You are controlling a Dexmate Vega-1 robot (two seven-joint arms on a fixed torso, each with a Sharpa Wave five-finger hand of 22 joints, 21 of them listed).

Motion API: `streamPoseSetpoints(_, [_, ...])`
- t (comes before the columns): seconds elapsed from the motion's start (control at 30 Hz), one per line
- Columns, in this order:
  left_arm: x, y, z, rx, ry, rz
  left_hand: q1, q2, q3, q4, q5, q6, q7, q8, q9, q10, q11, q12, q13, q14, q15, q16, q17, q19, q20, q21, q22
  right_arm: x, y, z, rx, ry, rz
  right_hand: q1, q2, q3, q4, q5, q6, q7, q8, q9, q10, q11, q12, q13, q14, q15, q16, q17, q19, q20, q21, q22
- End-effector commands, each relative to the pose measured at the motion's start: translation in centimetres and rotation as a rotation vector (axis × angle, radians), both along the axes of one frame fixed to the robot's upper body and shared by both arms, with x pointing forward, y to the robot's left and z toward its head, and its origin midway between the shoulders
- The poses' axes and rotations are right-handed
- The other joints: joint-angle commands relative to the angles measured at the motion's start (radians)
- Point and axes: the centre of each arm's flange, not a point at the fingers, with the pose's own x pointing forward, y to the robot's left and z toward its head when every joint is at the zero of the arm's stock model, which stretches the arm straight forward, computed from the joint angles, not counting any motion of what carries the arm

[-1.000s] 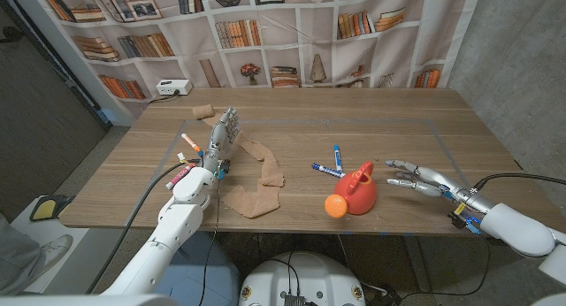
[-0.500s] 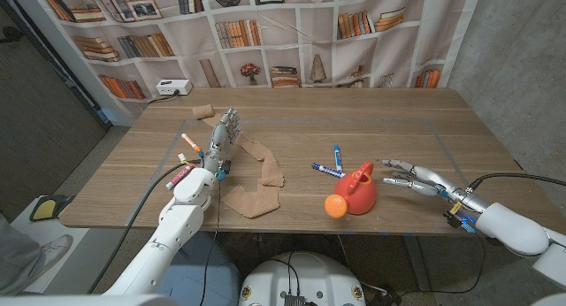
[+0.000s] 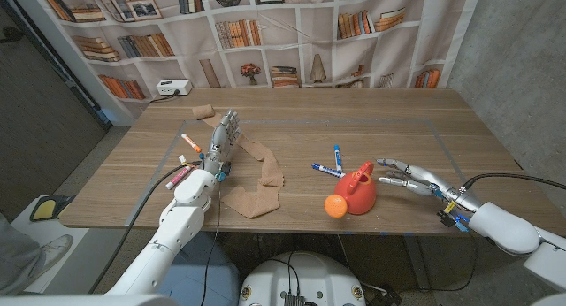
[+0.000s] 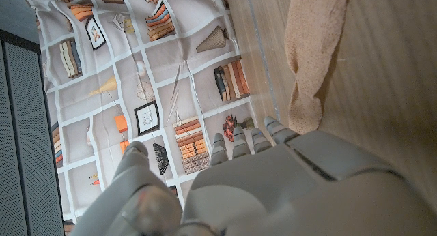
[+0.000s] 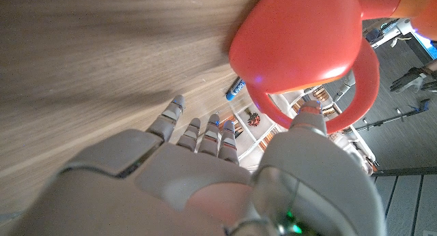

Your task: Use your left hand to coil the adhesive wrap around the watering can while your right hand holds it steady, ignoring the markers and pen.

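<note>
The red watering can (image 3: 360, 191) with its orange spout head (image 3: 334, 206) stands near the table's front edge; it looms close in the right wrist view (image 5: 300, 38). My right hand (image 3: 409, 177) is open, fingers spread, its tips right beside the can's right side; its thumb (image 5: 311, 120) sits by the can's handle (image 5: 358, 93), and contact is unclear. The tan adhesive wrap (image 3: 259, 175) lies loose on the wood left of centre (image 4: 311, 52). My left hand (image 3: 221, 140) is held level, pointing forward, just left of the wrap, open and holding nothing.
Two blue markers (image 3: 332, 163) lie just behind the can. Orange and red markers (image 3: 188, 147) lie left of my left hand. A small tan roll (image 3: 203, 110) and a white box (image 3: 173, 87) sit at the back left. A bookshelf backdrop (image 3: 283, 32) hangs behind.
My right hand has slid left across the table, closing the gap to the watering can. The left hand and the wrap have barely moved.
</note>
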Motion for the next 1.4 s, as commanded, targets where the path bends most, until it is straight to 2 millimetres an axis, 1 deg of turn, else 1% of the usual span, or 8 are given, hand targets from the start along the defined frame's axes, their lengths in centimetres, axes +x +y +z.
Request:
streamPoseSetpoints(0.03, [0.3,-0.1,-0.1,-0.006,0.004,-0.004,-0.002,0.004,0.003,-0.004,0.001,0.006,-0.001,0.002,0.005,0.003,0.005,0.003,0.006,-0.002,0.003,0.000,0.002,-0.007,0.004,0.004,0.002,0.3,0.8,0.0,0.012,0.007,0.021,0.010,0.004,0.006,-0.001,0.005,0.006,0.002,0.001,0.004,0.007,-0.001,0.002,0.000,0.001,-0.068,-0.001,0.002,0.006,-0.002,-0.003,0.002])
streamPoseSetpoints(0.27, [0.4,-0.2,-0.1,-0.004,0.006,-0.005,-0.002,0.004,0.003,-0.004,0.001,0.008,0.000,0.003,0.005,0.005,0.005,0.004,0.006,-0.002,0.003,0.000,0.002,-0.007,0.004,0.004,0.002,0.6,1.3,-0.3,0.034,0.008,0.027,0.011,0.007,0.008,0.000,0.005,0.007,0.002,0.001,0.004,0.007,-0.003,0.001,0.000,0.000,-0.068,-0.001,0.002,0.005,-0.002,-0.004,0.002])
streamPoseSetpoints(0.57, [0.4,-0.3,0.1,0.001,0.000,-0.008,-0.003,0.004,0.003,-0.004,0.001,0.011,-0.001,0.003,0.005,0.008,0.006,0.004,0.006,-0.001,0.003,0.000,0.002,-0.008,0.004,0.004,0.002,0.9,1.3,-0.3,0.069,0.006,0.036,0.019,0.012,0.014,-0.001,0.006,0.008,-0.004,0.001,0.005,0.010,-0.008,0.002,0.000,0.002,-0.071,0.000,0.002,0.005,-0.004,-0.004,0.002])
streamPoseSetpoints(0.63, [0.4,-0.4,0.2,0.003,-0.002,-0.009,-0.003,0.004,0.003,-0.004,0.001,0.011,0.000,0.003,0.005,0.008,0.005,0.005,0.006,-0.002,0.003,0.000,0.002,-0.008,0.004,0.004,0.002,0.9,1.4,-0.3,0.076,0.008,0.042,0.025,0.015,0.018,-0.003,0.006,0.008,-0.005,0.000,0.005,0.010,-0.008,0.001,0.000,0.010,-0.073,0.002,0.002,0.017,-0.009,0.001,0.003])
streamPoseSetpoints(0.73, [0.4,-0.5,0.3,0.002,-0.004,-0.011,-0.003,0.004,0.003,-0.004,0.001,0.011,-0.001,0.003,0.005,0.009,0.005,0.005,0.006,-0.001,0.003,0.000,0.002,-0.008,0.005,0.004,0.002,1.0,1.6,-0.3,0.082,0.009,0.049,0.028,0.016,0.019,-0.004,0.006,0.008,-0.005,0.000,0.005,0.011,-0.008,0.002,0.000,0.014,-0.075,0.004,0.002,0.024,-0.012,0.003,0.003])
streamPoseSetpoints(1.17, [0.1,-0.6,0.3,-0.002,-0.010,-0.012,-0.004,0.005,0.002,-0.004,0.001,0.012,0.000,0.003,0.005,0.009,0.003,0.004,0.006,-0.002,0.003,0.000,0.002,-0.008,0.004,0.004,0.002,1.1,2.0,-0.6,0.100,0.004,0.053,0.036,0.017,0.023,-0.006,0.005,0.014,-0.010,0.002,0.005,0.017,-0.009,0.004,0.001,0.023,-0.077,0.006,0.002,0.027,-0.012,0.003,0.003])
streamPoseSetpoints(1.4, [-0.1,-0.7,0.3,-0.006,-0.015,-0.015,-0.005,0.006,0.002,-0.003,0.002,0.012,0.001,0.003,0.005,0.009,0.006,0.004,0.006,-0.002,0.005,0.000,0.002,-0.006,0.001,0.005,0.002,1.0,2.2,-0.5,0.107,-0.005,0.053,0.036,0.015,0.023,-0.006,0.004,0.008,-0.014,0.000,0.005,0.015,-0.011,0.002,0.001,0.024,-0.078,0.006,0.003,0.028,-0.013,0.003,0.003])
